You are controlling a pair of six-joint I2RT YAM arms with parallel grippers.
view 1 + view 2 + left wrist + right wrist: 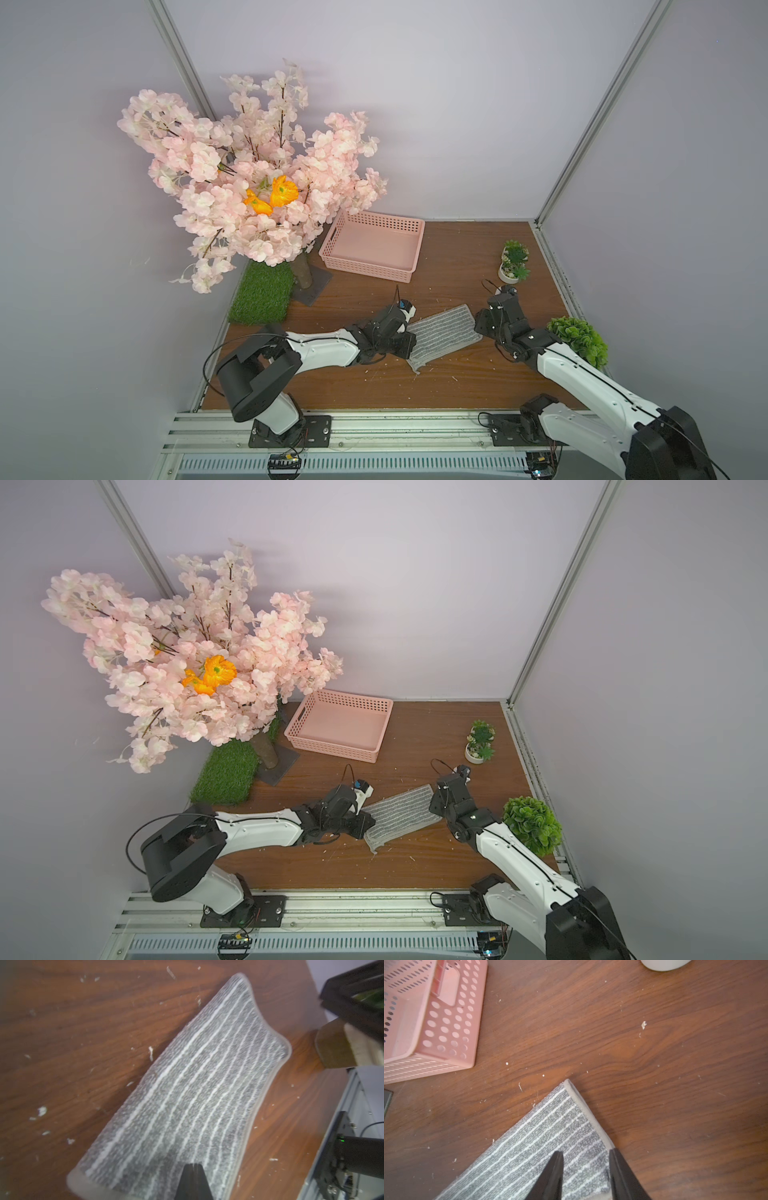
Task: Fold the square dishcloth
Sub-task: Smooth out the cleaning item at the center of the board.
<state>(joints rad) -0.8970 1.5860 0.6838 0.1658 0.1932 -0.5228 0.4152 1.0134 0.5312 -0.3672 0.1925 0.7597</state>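
Jaws of right gripper (585,1152) are standing narrowly apart over the hem of the square dishcloth (444,334), clamping nothing. Left gripper (193,1167) jaws are pressing together at the opposite end; whether they are pinching cloth cannot be told. Dishcloth is lying as 1 striped rectangle on the table (374,382) between the 2 arms.

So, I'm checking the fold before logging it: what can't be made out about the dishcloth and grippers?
- Whether the left gripper pinches the square dishcloth: left wrist view, bottom edge cuts it off.
- Dishcloth's end under that wrist: both top views.
- Layers underneath: top layer covers them.
- Right gripper jaws: top views, wrist hides them.
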